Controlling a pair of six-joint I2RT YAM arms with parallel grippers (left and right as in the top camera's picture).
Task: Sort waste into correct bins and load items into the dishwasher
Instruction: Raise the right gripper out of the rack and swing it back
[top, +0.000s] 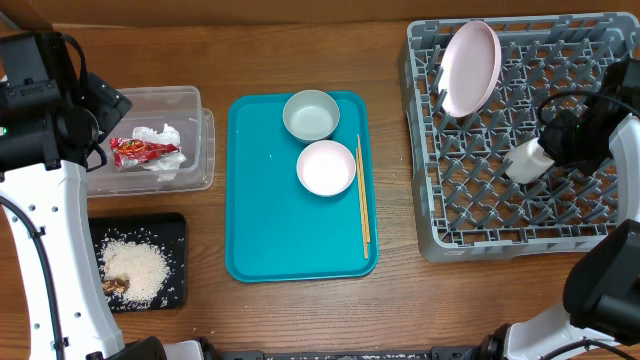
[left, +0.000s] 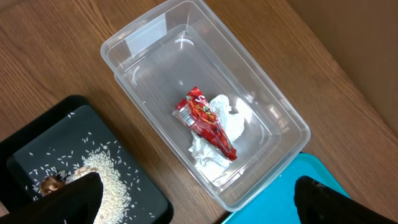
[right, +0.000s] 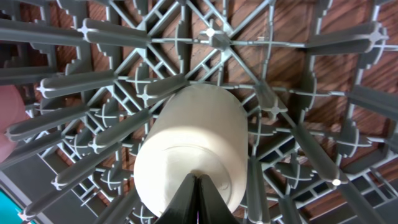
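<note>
Looks like we're in the dishwasher-loading part. The right gripper (right: 199, 200) is down in the rack (top: 418, 150), with the cup (right: 189, 146) tilted among the pegs. That's over to the right of the plate (top: 470, 68), which stands in the far left corner. The jaws are closed to a slit right at the cup's near end, and I can't tell if they pinch a bit of rim or just touch it. The left gripper (left: 199, 202) hangs over the tub (left: 143, 37), jaws wide with nothing in them. The wrapper (left: 208, 121) and tissue (left: 233, 115) sit inside the tub and the rice (top: 135, 265) is on the black tray (top: 178, 230), so the waste looks sorted. My guess for next: check the cup is settled, lift straight out, then go for the bowl (top: 311, 115), saucer (top: 326, 167) and chopsticks (top: 363, 200) on the teal tray (top: 260, 220). Pegs crowd the cup all round, so up is the only clean exit. The chopsticks hug the tray's right lip, which makes for an awkward pinch. There's an open strip of surface (top: 395, 200) between tray and rack.
</note>
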